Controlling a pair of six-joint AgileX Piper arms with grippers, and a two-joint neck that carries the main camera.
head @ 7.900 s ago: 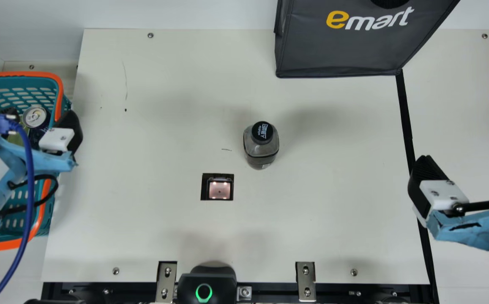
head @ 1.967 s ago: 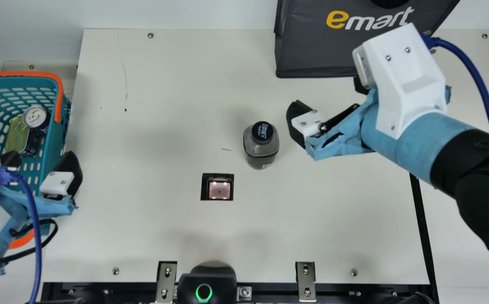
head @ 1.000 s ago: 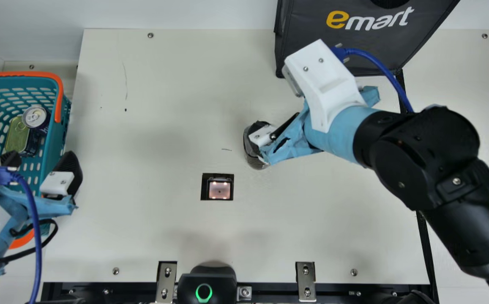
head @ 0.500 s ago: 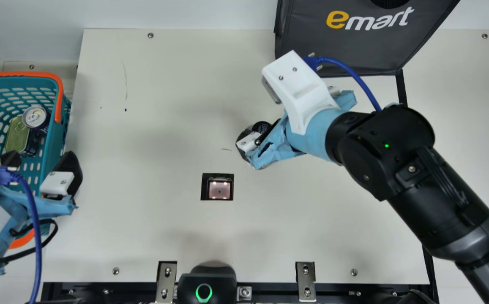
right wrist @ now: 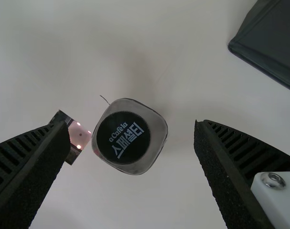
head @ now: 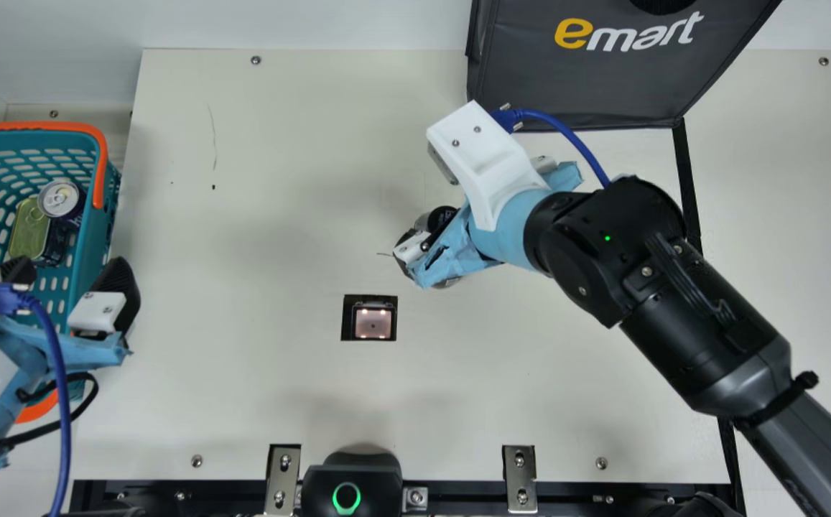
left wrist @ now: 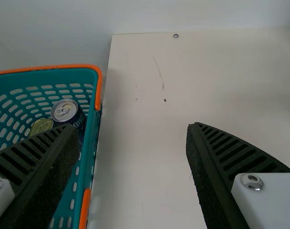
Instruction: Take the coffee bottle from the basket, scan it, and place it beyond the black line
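one coffee bottle (right wrist: 123,138) upright on the surface (head: 243,373), out of the basket (head: 101,172), just beside the lit scanner (head: 373,324) and well short of the black line (head: 684,161). probably parked mid-table as a handover spot: left arm has the basket side, right arm has the line side. upright, cap up, so fingers can come in on the body from both sides.

right gripper (right wrist: 131,126) wide open, one finger each side of the bottle, gap showing on both sides in the right wrist view, holds nothing. bottle sits nearer one finger, so likely still needs centring before closing. left gripper (left wrist: 131,128) also wide open and empty, one finger over the basket, the other over the surface, likely just waiting out of the way. soda can (head: 61,198) and green tin (head: 29,228) in the basket, seem not needed for this job.

vs half a second ago: right arm a bit further toward the basket side, more of the reach done. left arm same pose, bottle same spot. scan and placing look not done; next is probably close on the bottle, lift, show it to the scanner. closing off-centre could nudge or tip it.
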